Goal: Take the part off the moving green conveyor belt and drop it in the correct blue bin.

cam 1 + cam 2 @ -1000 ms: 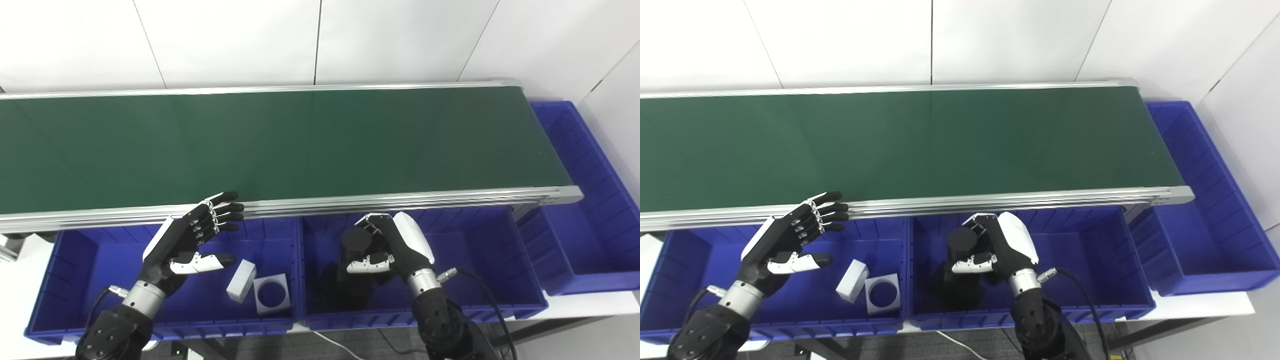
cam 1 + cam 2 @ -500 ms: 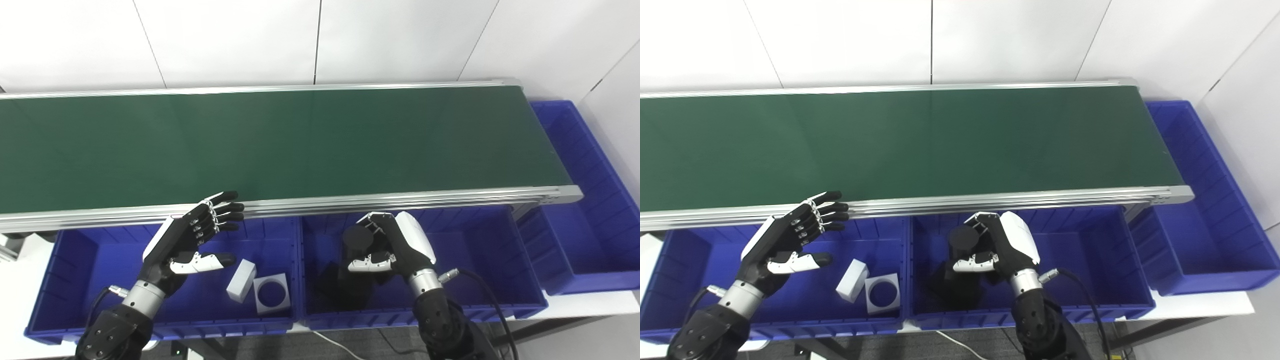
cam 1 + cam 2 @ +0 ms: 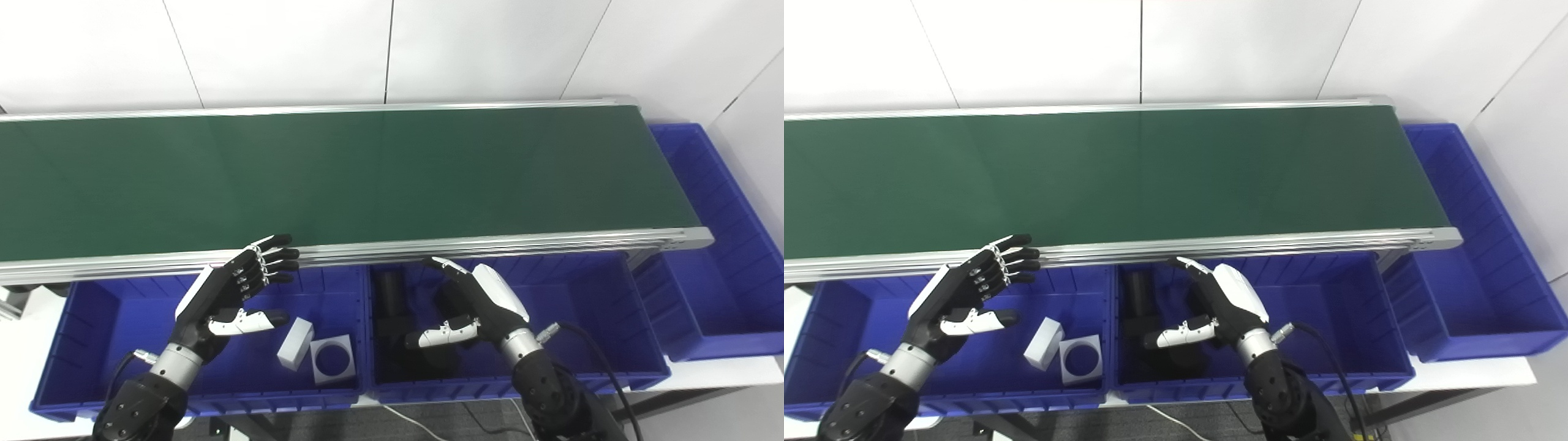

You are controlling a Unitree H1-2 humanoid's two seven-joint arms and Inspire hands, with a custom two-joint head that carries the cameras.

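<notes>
While the black cylindrical part lies inside the middle blue bin, at that bin's ten o'clock corner, it is free of any grip and rests against other dark, matte pieces that are hard to tell apart in the shadow. Just beside it, toward three o'clock, the right hand hovers over the same bin with fingers and thumb spread apart, holding nothing; its back is a glossy white shell, its palm black and its fingers white-plated with black tips.

At nine o'clock from there, the left blue bin of ribbed, moulded plastic holds a plain white rectangular block and, touching it, a white square block with a round hole. The left hand hangs above this bin, also spread wide and empty, its black fingertips reaching the aluminium rail of the conveyor.

Toward twelve o'clock the green conveyor belt runs flat, smooth and bare between brushed metal rails. A third blue bin stands at the belt's three o'clock end, against white wall panels.
</notes>
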